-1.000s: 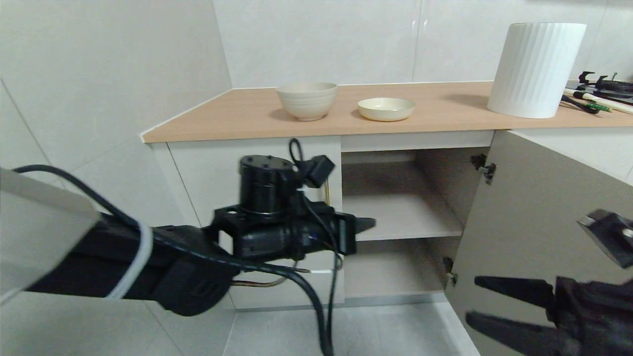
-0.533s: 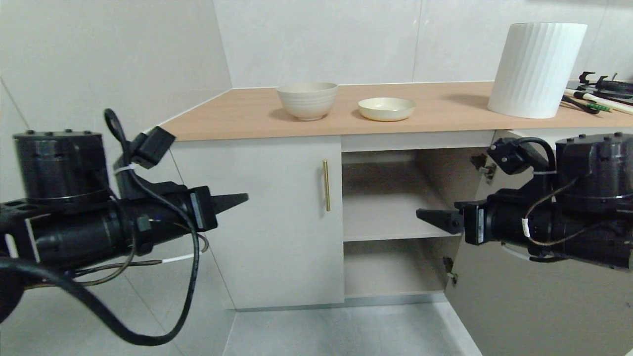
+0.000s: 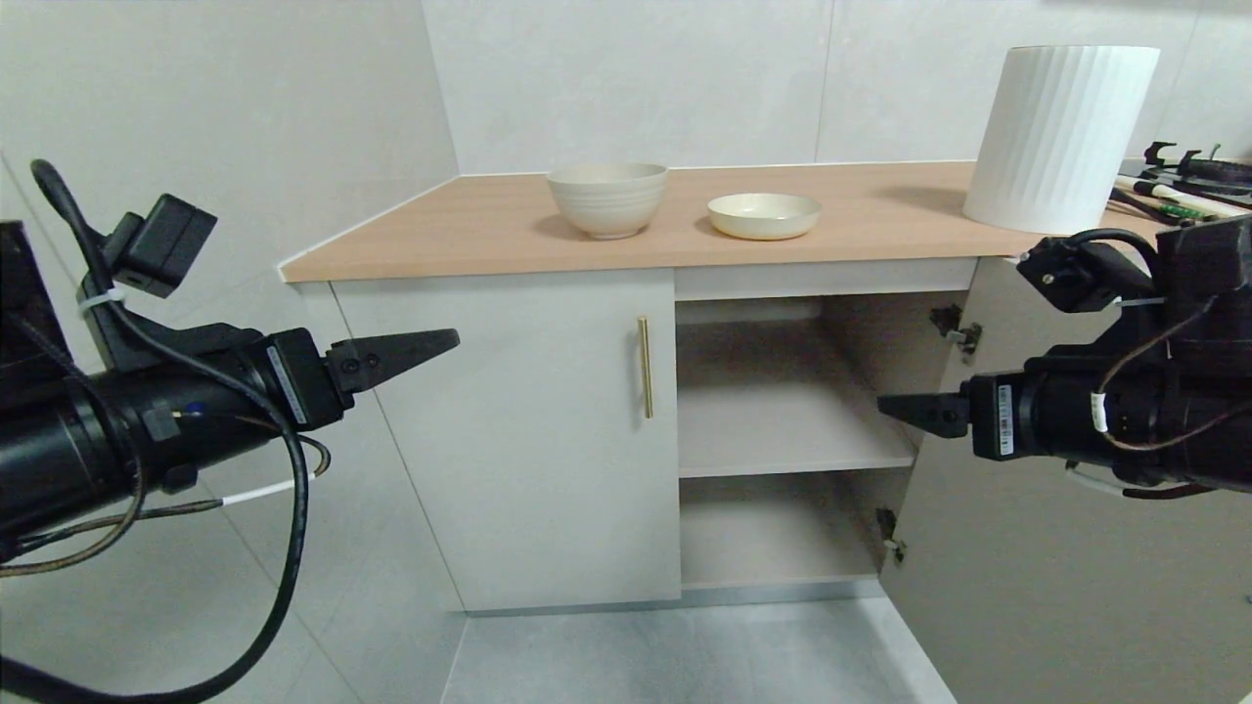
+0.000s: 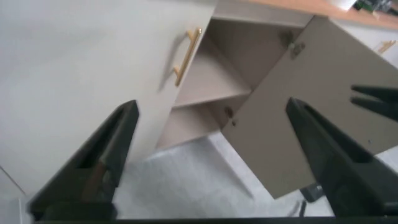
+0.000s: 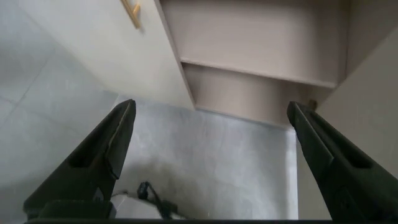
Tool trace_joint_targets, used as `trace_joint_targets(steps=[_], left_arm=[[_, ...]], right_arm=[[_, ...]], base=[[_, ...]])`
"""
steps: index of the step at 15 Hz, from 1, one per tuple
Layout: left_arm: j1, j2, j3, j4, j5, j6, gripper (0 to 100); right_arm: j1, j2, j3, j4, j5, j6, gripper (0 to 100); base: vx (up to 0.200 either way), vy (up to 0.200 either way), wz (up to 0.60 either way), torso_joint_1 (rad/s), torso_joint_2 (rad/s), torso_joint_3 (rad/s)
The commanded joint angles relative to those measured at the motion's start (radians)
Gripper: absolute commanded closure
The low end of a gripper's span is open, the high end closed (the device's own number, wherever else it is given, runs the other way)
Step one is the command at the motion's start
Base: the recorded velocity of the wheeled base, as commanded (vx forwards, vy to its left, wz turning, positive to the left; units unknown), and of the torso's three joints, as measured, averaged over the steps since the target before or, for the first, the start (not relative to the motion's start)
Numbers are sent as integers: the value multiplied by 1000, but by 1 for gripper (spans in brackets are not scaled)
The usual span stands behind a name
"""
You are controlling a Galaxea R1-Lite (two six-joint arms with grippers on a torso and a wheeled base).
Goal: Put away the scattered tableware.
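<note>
Item 1, bowl: cream, ribbed, upright on the wooden countertop, above the closed left door.

Item 2, shallow dish: cream, just to the right of the bowl and apart from it, above the open compartment.

Item 3, cabinet: the right door is swung wide open. One shelf divides the interior. A gold handle is on the closed door.

Item 4, left gripper: level with the closed door's upper part, well below and left of the bowl. The head view gives it side-on, as one wedge. The left wrist view shows its fingers spread wide with nothing between them, the handle, shelf and open door beyond, and the other arm's fingertips at the frame edge.

Item 5, right gripper: in front of the open door, beside the shelf, well below and right of the dish. In the right wrist view its fingers stand wide apart and hold nothing, over the shelf, the lower compartment and the grey floor.

Item 6, ribbed white container: at the countertop's right.

Item 7, utensils: behind the container, cut off by the frame edge. They are possibly chopsticks and dark tools.
</note>
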Motion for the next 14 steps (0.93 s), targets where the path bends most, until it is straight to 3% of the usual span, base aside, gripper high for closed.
trace_joint_targets(steps=[1,5,14], left_arm=[[4,10,-3,-3,1,-1,0],[4,2,-3,-3,1,-1,0],[13,7,-11,-2,1,-8,0]], right_arm=[[1,-50,-12,16,0,0,0],[4,-53,-9,19,0,0,0],[22,-58,-9,41,3,0,0]], base=[[0,0,0,0,0,0],[0,0,0,0,0,0],[200,0,0,4,2,6]])
